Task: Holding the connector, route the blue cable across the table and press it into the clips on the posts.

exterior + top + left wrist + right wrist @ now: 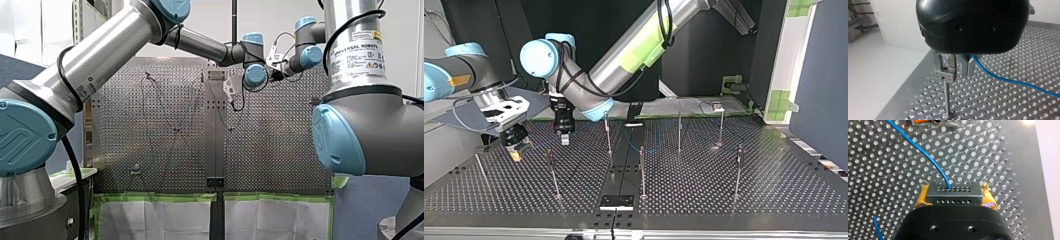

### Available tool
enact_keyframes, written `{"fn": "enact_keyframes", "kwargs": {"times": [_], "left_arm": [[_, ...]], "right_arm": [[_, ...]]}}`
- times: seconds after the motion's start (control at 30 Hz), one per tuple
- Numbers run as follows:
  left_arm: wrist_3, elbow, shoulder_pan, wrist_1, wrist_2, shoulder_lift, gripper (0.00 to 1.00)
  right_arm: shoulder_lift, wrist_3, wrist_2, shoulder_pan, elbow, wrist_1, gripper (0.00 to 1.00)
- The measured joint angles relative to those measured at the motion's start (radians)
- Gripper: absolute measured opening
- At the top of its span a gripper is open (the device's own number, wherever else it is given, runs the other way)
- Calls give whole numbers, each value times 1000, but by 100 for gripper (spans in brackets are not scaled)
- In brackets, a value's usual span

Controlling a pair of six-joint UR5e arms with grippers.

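Note:
In the right wrist view my right gripper [954, 196] is shut on a black connector [953, 194], its yellow pads [989, 197] on both ends. The blue cable [923, 152] leaves the connector's face and runs ahead over the perforated table. In the left wrist view my left gripper [959, 72], black with metal fingers, is shut on the blue cable [1008, 80], right beside the clip [946, 74] on top of a thin post [947, 100]. In the top view my right gripper [516, 149] is at the left and my left gripper [564, 137] is just to its right.
Several thin metal posts stand on the perforated table [694, 200], among them ones at the top view's left [554, 172], middle [642, 170] and right [739, 170]. A black plate [616, 201] lies at the near edge. The table's edge [910, 87] runs close beside my left gripper.

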Motion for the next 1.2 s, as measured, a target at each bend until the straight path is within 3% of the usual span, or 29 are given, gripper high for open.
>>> {"fn": "enact_keyframes", "kwargs": {"times": [0.2,0.53,0.9,1.2], "left_arm": [[4,16,10,11,13,0,0],[15,19,48,65,96,-3,0],[18,19,84,69,150,-5,0],[18,10,101,78,183,-7,0]], "right_arm": [[-2,-1,-3,-2,-5,4,0],[-2,6,-21,-5,-34,3,0],[3,11,-26,-5,-44,3,0],[48,12,-26,-10,-49,-4,0]]}}
